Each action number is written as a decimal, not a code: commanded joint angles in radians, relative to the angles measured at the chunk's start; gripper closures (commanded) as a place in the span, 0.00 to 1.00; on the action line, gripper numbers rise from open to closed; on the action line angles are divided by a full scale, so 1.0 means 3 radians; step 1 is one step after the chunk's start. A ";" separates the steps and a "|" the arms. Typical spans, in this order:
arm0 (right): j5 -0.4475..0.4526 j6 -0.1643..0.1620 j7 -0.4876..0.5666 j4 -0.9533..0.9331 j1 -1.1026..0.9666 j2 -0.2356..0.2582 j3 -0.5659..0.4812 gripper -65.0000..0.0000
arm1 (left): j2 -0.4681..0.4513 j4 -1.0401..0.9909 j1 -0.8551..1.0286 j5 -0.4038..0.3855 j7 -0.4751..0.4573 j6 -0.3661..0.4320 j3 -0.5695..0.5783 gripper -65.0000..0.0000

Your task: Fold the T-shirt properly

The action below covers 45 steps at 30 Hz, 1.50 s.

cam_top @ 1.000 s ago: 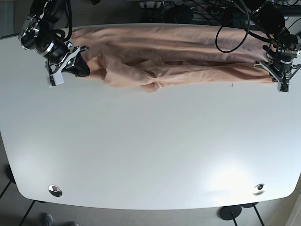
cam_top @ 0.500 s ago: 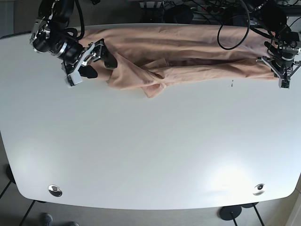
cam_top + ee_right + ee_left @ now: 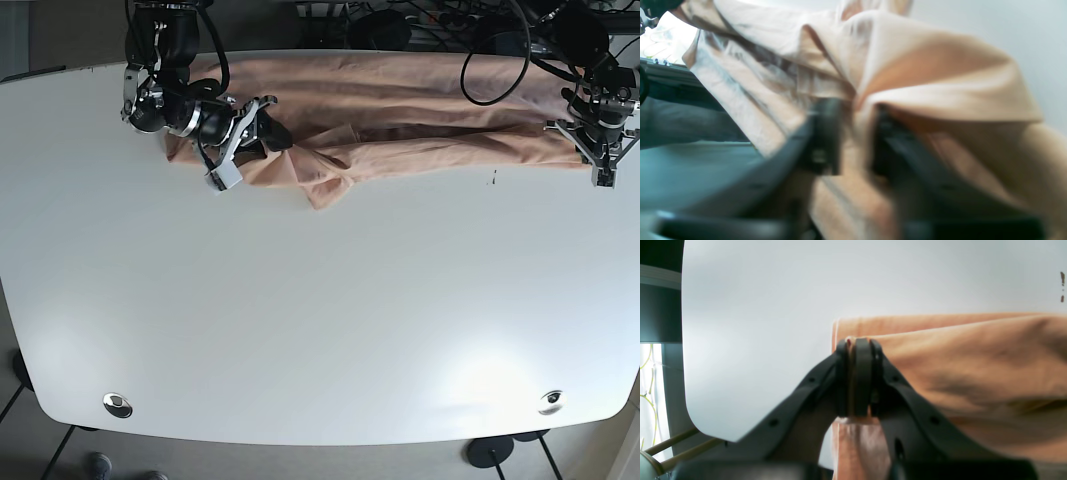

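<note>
Two grippers sit on one peach shirt (image 3: 400, 115), which lies stretched along the table's (image 3: 320, 300) far edge. Left gripper (image 3: 857, 343) — jaws pressed together, pinching the shirt's hemmed corner. Right gripper (image 3: 853, 133) — jaws apart with bunched cloth between them; the view is blurred, so grip cannot be told.

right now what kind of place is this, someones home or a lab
Probably a robotics lab or test workspace, not a home: a bare white table holds only a peach T-shirt, two robot arms work it, and black cables crowd the far edge.
</note>
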 commanded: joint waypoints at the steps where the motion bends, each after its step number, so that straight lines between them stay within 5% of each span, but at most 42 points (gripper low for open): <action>1: 0.0074 0.0020 0.0057 -0.0017 0.0054 -0.0003 -0.0008 0.97 | -0.0056 0.0055 -0.0025 -0.0015 -0.0061 0.0022 -0.0013 1.00; 7: 0.0079 0.0020 0.0041 0.0612 0.0008 0.0018 0.0100 0.98 | -0.0056 0.0085 -0.0086 -0.0036 -0.0061 0.0022 -0.0003 1.00; 10: 0.0090 0.0020 -0.0056 0.0924 -0.0069 0.0018 0.0207 0.98 | -0.0051 0.0085 -0.0142 -0.0256 -0.0056 0.0022 -0.0059 1.00; 15: 0.0407 0.0020 -0.0194 0.0919 -0.0212 0.0038 0.0596 0.98 | -0.0076 0.0085 -0.0163 -0.0460 -0.0056 0.0022 -0.0218 1.00; 17: 0.0550 0.0020 -0.0194 0.0919 -0.0284 0.0171 0.0708 0.98 | -0.0076 0.0085 -0.0142 -0.0460 -0.0056 0.0022 -0.0223 1.00; 22: 0.0524 0.0020 -0.0184 0.0914 -0.0442 0.0217 0.0739 0.97 | -0.0076 0.0060 -0.0137 -0.0455 -0.0056 0.0022 -0.0228 1.00; 23: 0.0494 -0.0021 -0.0184 0.0909 -0.0442 0.0212 0.0734 0.93 | -0.0076 0.0060 -0.0137 -0.0455 -0.0056 0.0022 -0.0228 1.00; 25: 0.0294 -0.0246 -0.0179 0.0899 -0.0422 0.0181 0.0708 0.66 | -0.0071 0.0060 -0.0137 -0.0455 -0.0056 0.0022 -0.0223 1.00; 27: 0.0248 -0.0266 -0.0179 0.0817 -0.0411 0.0176 0.0708 0.43 | -0.0071 0.0060 -0.0137 -0.0455 -0.0056 0.0022 -0.0223 1.00; 30: 0.0248 -0.0277 -0.0179 0.0669 -0.0350 0.0130 0.0703 0.27 | -0.0071 0.0055 -0.0132 -0.0450 -0.0056 0.0022 -0.0223 1.00; 32: 0.0233 -0.0271 -0.0179 0.0536 -0.0253 0.0043 0.0673 0.25 | -0.0071 0.0055 -0.0132 -0.0445 -0.0056 0.0022 -0.0223 1.00; 39: 0.0223 -0.0297 0.0046 0.0101 0.0008 0.0018 0.0141 0.28 | -0.0061 0.0055 -0.0132 -0.0445 -0.0056 0.0022 -0.0223 1.00; 41: 0.0233 -0.0297 0.0144 0.0014 0.0044 0.0023 0.0044 0.47 | -0.0061 0.0055 -0.0132 -0.0445 -0.0056 0.0022 -0.0223 1.00; 43: 0.0228 -0.0297 0.0195 -0.0170 0.0064 0.0023 -0.0013 0.95 | -0.0066 0.0055 -0.0132 -0.0445 -0.0056 0.0022 -0.0228 1.00; 45: 0.0228 -0.0292 0.0246 -0.0252 0.0090 0.0033 0.0003 0.94 | -0.0071 0.0055 -0.0137 -0.0450 -0.0056 0.0022 -0.0228 1.00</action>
